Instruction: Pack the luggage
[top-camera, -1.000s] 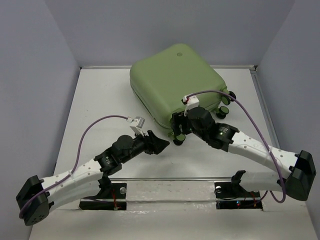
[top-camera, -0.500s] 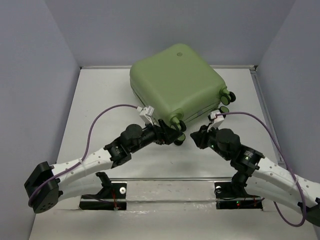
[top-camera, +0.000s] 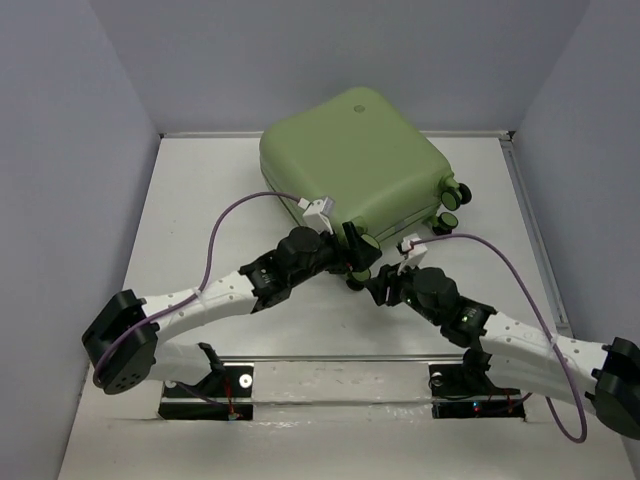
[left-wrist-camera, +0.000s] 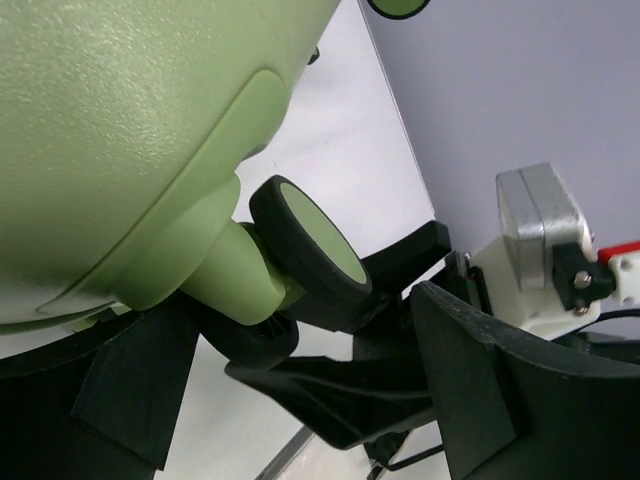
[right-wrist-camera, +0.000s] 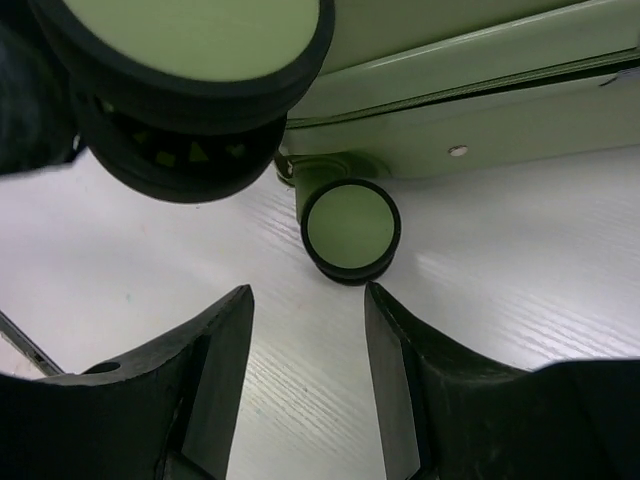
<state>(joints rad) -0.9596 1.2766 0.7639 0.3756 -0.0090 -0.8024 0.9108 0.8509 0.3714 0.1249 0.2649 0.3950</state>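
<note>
The luggage (top-camera: 350, 160), a pale green hard-shell suitcase, lies shut at the back middle of the table. My left gripper (top-camera: 352, 250) is open at its near corner. In the left wrist view (left-wrist-camera: 305, 305) a green-and-black caster wheel (left-wrist-camera: 305, 245) sits between the wide-apart fingers (left-wrist-camera: 130, 390) without being clamped. My right gripper (top-camera: 376, 285) is open and held above the table just right of that corner. In the right wrist view (right-wrist-camera: 308, 295) it faces a second caster wheel (right-wrist-camera: 350, 228) a short way ahead of the fingertips. The suitcase seam (right-wrist-camera: 470, 90) runs above.
Two more caster wheels (top-camera: 452, 200) stick out at the suitcase's right side. The right arm's fingers (left-wrist-camera: 380, 390) and white cable plug (left-wrist-camera: 540, 250) crowd the left wrist view. Grey walls enclose the white table (top-camera: 200, 200). A metal rail (top-camera: 340, 360) runs along the near edge.
My left gripper has moved forward and right until its fingers stand around the near-corner wheel. My right gripper has pulled back off the suitcase, then swung left and lower toward that corner.
</note>
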